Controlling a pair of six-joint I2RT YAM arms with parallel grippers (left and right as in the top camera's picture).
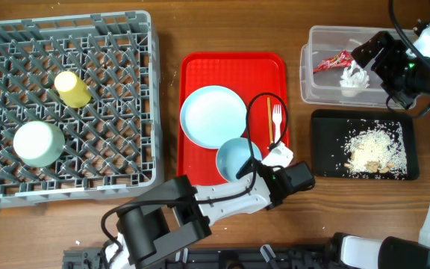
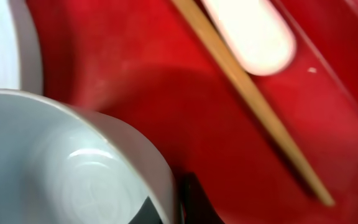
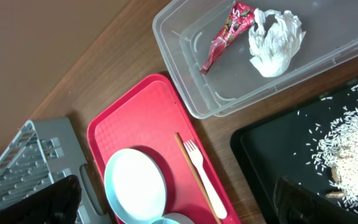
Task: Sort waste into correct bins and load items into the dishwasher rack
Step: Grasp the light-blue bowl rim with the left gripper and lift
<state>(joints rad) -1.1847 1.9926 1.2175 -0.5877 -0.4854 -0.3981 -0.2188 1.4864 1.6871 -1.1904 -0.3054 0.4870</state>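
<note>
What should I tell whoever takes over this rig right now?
Left gripper: jaws shut on the rim of the small light blue bowl, on the red tray.
Right gripper: open, empty, above the clear tub.
Done: red wrapper and napkin in the tub; rice on the black tray; yellow cup and green bowl in the rack.
Left: small bowl, plate and fork go to the rack.
</note>
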